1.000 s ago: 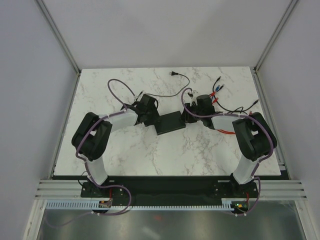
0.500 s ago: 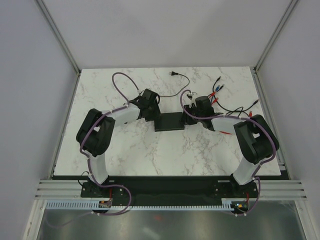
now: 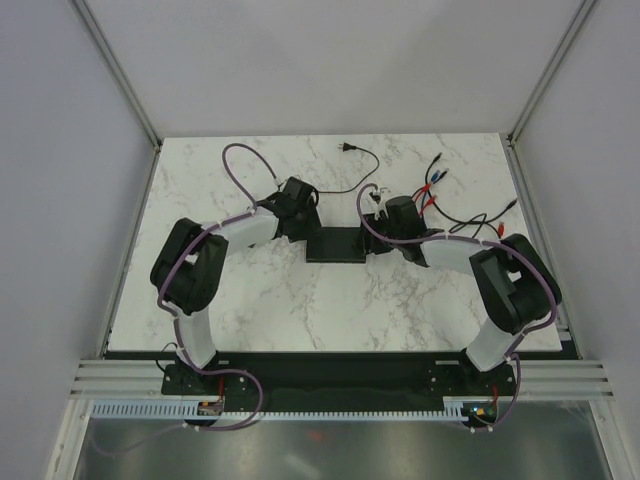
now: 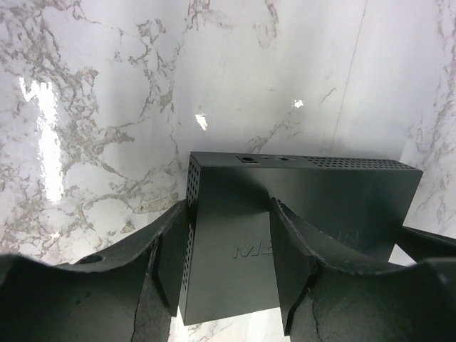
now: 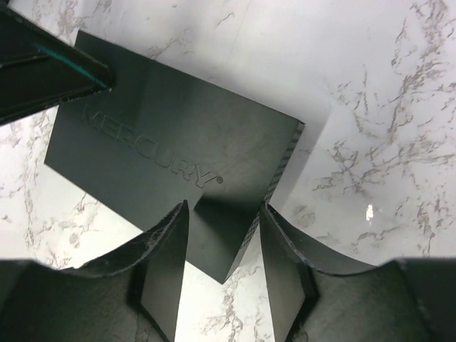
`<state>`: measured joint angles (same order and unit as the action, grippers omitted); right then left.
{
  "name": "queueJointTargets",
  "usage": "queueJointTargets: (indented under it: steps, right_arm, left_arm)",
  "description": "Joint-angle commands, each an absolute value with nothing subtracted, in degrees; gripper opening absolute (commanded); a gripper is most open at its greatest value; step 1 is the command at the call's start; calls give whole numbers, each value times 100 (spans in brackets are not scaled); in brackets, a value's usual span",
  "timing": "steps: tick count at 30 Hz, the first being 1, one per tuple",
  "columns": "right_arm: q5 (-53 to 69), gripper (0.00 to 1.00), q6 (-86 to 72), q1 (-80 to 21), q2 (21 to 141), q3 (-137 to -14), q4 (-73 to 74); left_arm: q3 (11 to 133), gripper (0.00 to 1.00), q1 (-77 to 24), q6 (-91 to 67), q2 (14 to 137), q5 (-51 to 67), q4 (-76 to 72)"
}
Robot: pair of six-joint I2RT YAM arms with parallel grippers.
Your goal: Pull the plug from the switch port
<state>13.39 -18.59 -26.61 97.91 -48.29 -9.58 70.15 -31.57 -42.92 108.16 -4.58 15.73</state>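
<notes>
The switch (image 3: 338, 245) is a flat matte-black box lying on the marble table between my two grippers. In the left wrist view the switch (image 4: 306, 192) shows a small port on its far edge, and I see no plug in it. My left gripper (image 3: 303, 228) is at the switch's left end. Its jaws (image 4: 228, 206) are open, one finger (image 4: 171, 249) beside the perforated side and the other over the top face. My right gripper (image 3: 378, 238) is at the right end. Its jaws (image 5: 224, 206) are open over a corner of the switch (image 5: 171, 142).
A thin black cord with a two-prong plug (image 3: 346, 149) lies at the back of the table and runs under my left arm. Red, blue and black leads (image 3: 436, 186) lie at the back right. A finger of the left gripper (image 5: 50, 71) shows in the right wrist view.
The left gripper has moved slightly away from me and the right one slightly toward me, with the switch between them. The switch has turned from tilted to square with the table edge. The right gripper now sits closer over its right end.
</notes>
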Motion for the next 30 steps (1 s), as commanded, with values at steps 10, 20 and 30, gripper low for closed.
queueJointTargets:
  steps: [10,20,30]
  right_arm:
    - [774,82,-1837,-2778,9018,-5211,-179]
    - [318,87,-2091,-2786,7771,-4721,1070]
    - [139,98,-3015,-2786,6513,-3332,1600]
  left_arm:
    - [6628,100,-3252,-4245,9309,-699,1493]
    - [5636,97,-3454,-4271,7974,-352,1539]
    - [2753,95,-3691,-5203,5477,975,168]
